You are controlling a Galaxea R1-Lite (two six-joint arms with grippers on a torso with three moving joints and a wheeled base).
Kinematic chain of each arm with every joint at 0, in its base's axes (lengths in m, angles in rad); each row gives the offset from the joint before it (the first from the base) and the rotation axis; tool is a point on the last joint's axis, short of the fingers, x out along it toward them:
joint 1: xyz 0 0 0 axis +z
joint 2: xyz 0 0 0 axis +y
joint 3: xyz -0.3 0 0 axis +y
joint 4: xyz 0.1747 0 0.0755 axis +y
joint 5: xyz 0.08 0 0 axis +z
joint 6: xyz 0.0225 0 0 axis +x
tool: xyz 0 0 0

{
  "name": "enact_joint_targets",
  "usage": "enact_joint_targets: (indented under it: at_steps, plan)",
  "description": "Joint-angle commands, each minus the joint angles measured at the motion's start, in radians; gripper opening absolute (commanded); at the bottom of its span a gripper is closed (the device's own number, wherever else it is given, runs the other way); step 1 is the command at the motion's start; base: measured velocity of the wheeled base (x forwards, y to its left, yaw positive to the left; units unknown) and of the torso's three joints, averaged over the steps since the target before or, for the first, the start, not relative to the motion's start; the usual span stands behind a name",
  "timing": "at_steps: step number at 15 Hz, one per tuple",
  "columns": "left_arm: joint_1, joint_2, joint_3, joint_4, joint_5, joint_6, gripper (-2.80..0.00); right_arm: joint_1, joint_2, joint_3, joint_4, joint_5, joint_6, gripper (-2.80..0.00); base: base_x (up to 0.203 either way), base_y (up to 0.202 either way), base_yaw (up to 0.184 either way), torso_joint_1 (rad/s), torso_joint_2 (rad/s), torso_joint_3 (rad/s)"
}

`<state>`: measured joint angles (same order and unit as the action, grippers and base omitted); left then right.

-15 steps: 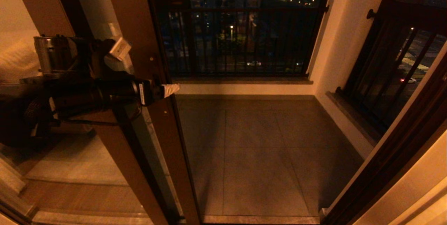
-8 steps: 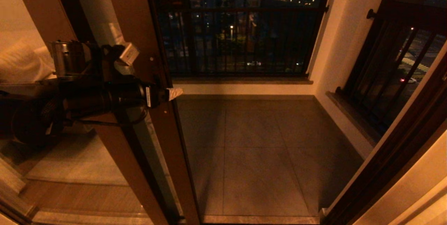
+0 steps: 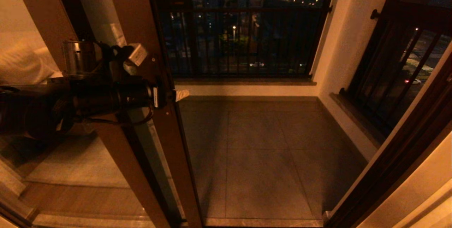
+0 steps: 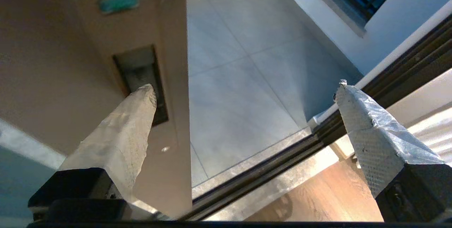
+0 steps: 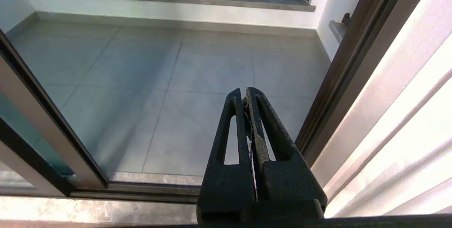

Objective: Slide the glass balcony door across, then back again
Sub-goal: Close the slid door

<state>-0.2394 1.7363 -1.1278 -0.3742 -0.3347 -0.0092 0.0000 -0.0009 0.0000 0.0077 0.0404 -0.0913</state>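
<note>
Door stile at the left of the head view: the glass balcony door (image 3: pixel 141 19) stands slid aside. The left pincer (image 4: pixel 243 86) is spread wide, one fingertip (image 4: pixel 143 95) in the handle slot (image 4: pixel 141 79) (likely for pulling sideways). The right pincer (image 5: pixel 247 97), clenched, idles.

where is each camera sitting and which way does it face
Head view: on the robot's head, facing forward and down at the glass balcony door; left gripper shows.
Left wrist view: behind the open left gripper, facing the door's handle slot.
Right wrist view: behind the shut right gripper, facing the balcony floor.
All three share the floor and door frame.
</note>
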Motion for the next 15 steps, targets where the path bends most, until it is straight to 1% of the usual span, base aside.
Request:
enact_joint_targets:
  at_steps: [1,6,15]
  plan:
    - [0.000,0.019,-0.010,-0.003,0.000,0.000,0.00,0.000,-0.001,0.003,0.000,0.001,-0.001,-2.80,0.000,0.000,0.000,0.000,0.00,0.000]
    - [-0.005,0.034,-0.020,-0.008,-0.006,0.002,0.00,0.000,-0.001,0.003,0.000,0.001,-0.001,-2.80,0.000,0.000,0.000,0.000,0.00,0.000]
    - [-0.069,0.046,-0.048,-0.005,0.000,0.000,0.00,0.000,-0.001,0.003,0.000,0.001,-0.001,-2.80,0.000,0.000,0.000,0.000,0.00,0.000]
